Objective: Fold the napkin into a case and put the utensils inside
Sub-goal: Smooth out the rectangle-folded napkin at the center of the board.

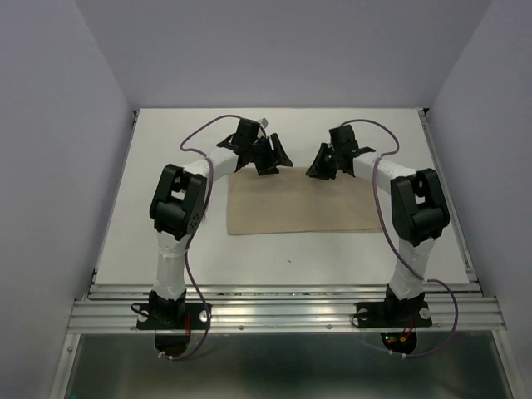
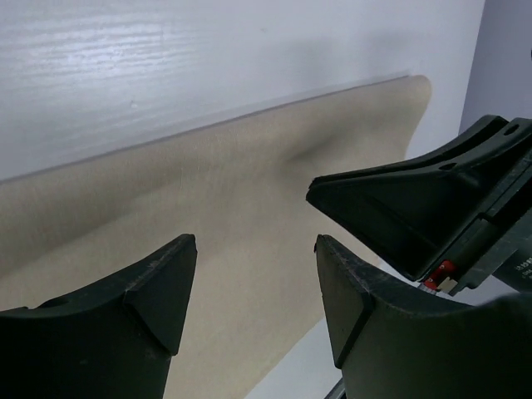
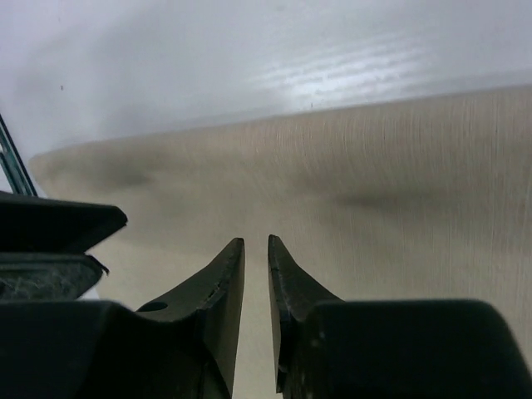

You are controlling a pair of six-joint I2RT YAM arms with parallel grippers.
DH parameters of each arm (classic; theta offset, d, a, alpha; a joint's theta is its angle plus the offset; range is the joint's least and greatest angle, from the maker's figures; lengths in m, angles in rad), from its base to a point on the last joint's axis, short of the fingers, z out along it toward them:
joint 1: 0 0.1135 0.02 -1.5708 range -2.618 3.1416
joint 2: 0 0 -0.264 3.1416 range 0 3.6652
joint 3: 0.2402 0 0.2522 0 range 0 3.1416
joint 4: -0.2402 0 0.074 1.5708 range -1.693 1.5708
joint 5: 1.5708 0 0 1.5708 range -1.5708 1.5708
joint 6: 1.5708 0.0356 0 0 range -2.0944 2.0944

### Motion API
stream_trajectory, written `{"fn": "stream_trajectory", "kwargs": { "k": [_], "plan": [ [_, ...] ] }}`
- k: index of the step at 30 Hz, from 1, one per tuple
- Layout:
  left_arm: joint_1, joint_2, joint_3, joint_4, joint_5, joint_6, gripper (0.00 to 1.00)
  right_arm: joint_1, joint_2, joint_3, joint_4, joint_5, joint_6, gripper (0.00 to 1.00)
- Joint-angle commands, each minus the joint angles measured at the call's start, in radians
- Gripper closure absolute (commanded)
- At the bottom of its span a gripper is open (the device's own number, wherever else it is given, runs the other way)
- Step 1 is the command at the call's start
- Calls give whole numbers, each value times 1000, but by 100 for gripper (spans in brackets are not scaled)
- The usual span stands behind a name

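White tabletop (image 1: pixel 291 258) boxed in by pale walls on the left, right and far sides. Top view: the napkin (image 1: pixel 299 212) lies flat mid-table as a wide beige oblong, with tabletop all round it. Utensils partly in view at the left edge of the right wrist view. The left gripper (image 1: pixel 266 158) and right gripper (image 1: pixel 324 162) hang near each other over the napkin's far edge. Judgement: the cloth is thin, light and limp. It won't hold shape, will drag and bunch if pushed, and is too wide for one gripper to carry evenly, so pinch at corners or an edge and use both arms. Left wrist view: left gripper (image 2: pixel 253 245) has its fingers well apart with nothing between them. The napkin (image 2: pixel 249 183) is below, its far edge running straight along the tabletop (image 2: pixel 166 66) to a rounded corner at upper right. A faint crease shadow sits near that corner, and the right gripper (image 2: pixel 416 216) crowds in just beside. Right wrist view: right gripper (image 3: pixel 256 241) has its fingers almost together, a thin slit, gripping nothing. The napkin (image 3: pixel 374 166) is smooth with soft dimples, its far edge is free against the tabletop (image 3: pixel 249 58), and a corner shows at left. Arm-to-arm clearance looks like the tight spot, not the walls.
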Motion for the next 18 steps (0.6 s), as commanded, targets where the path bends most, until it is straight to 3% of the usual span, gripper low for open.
{"fn": "stream_trajectory", "kwargs": {
  "k": [1, 10, 18],
  "plan": [
    [2, 45, 82, 146, 52, -94, 30, 3, 76, 112, 75, -89, 34, 79],
    [2, 183, 185, 131, 35, -85, 31, 3, 223, 225, 70, -88, 35, 80],
    [5, 208, 172, 89, 15, -40, 31, -46, 223, 187, 59, -52, 31, 79]
  ]
}}
